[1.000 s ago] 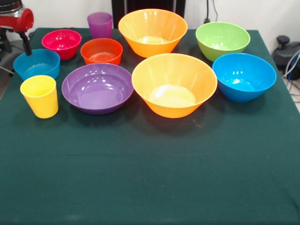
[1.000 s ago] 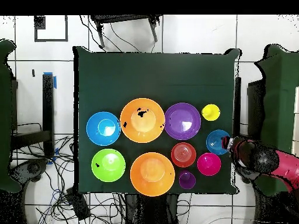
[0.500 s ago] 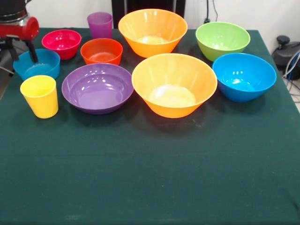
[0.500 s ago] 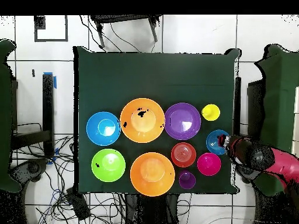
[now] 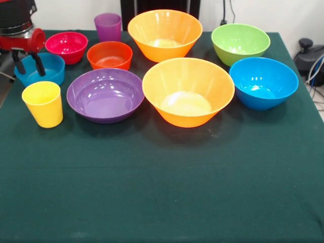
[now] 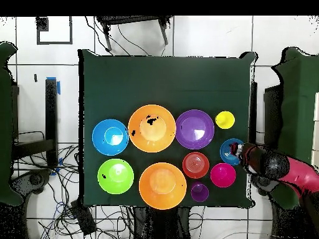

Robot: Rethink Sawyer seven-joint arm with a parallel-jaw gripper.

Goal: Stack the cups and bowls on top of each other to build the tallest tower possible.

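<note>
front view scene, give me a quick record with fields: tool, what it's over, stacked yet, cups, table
tool: tool open, two dark fingers pointing down
over: small teal bowl, at the rim on the tool's side
stacked: nothing yet, every bowl and cup stands alone
cups: yellow cup in front of the teal bowl; purple cup at the back
table: green cloth

No text, label, brand, number or sign could be read in either view; the bowls, the cups and the green desk cloth all showed plain, unmarked surfaces.
</note>
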